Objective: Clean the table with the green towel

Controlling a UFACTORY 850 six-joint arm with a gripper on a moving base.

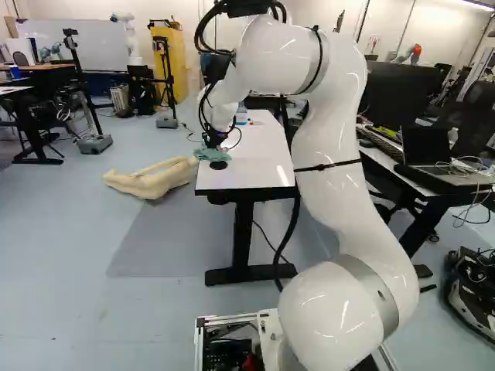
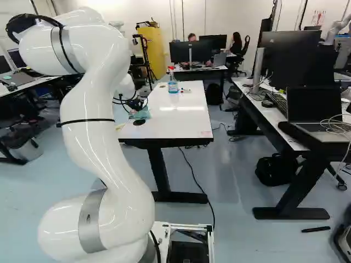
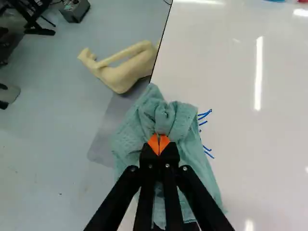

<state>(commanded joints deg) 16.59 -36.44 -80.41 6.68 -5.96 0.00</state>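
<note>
– hand (image 3: 159, 144): one, tips pinched together on a fold of green towel (image 3: 190, 156).
– and its place?
– edge of table (image 3: 240, 168), beside blue marks (image 3: 207, 114); gripped centrally, i'd guess, to drag it across them.

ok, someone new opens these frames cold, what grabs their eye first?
The white arm, looming large in both base views. Then the green towel, pinched in the fingers at the edge of the white table, with blue marks peeking out beside it. Oddest is the pale, leg-like shape lying on the floor beside the table, left of it in the left base view.
</note>
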